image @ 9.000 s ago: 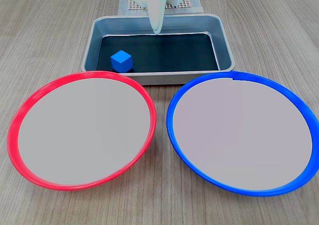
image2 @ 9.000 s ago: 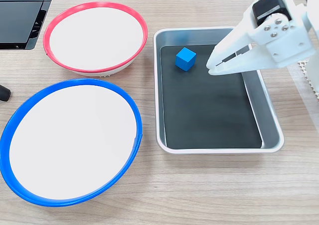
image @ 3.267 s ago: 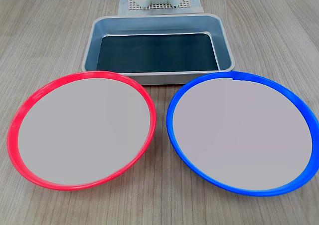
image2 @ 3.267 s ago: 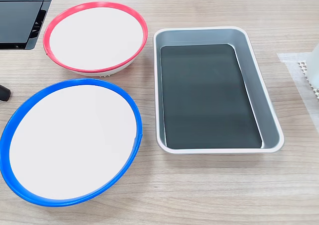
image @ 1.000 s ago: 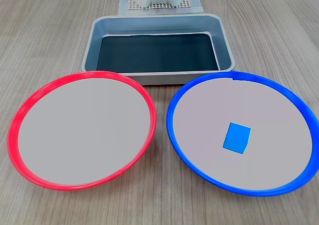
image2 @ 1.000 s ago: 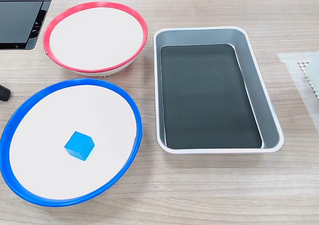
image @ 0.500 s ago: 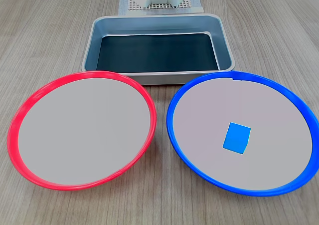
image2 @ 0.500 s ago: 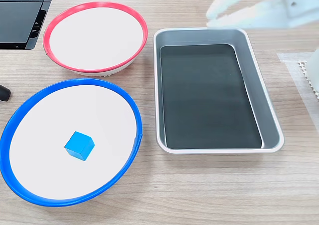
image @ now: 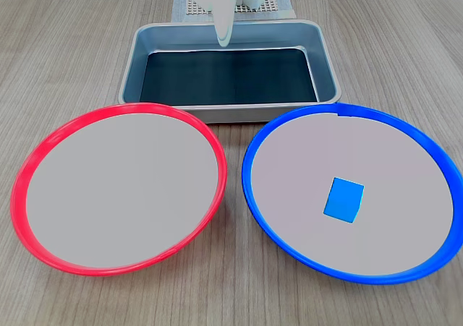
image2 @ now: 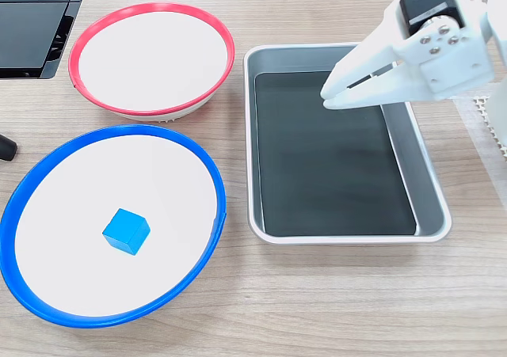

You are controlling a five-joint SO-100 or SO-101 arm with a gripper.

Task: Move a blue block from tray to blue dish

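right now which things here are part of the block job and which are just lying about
Job: blue block lying in the blue dish; tray; gripper over the tray.

Lying about: red dish; black panel at the table's edge.

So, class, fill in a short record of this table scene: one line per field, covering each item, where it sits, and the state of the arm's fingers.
blue block: lying inside the blue dish
tray: holds nothing, dark bottom bare
red dish: holds nothing
gripper: poised over the tray, carrying nothing
fingers: nearly closed, a thin slit between them
task status: block already in the blue dish
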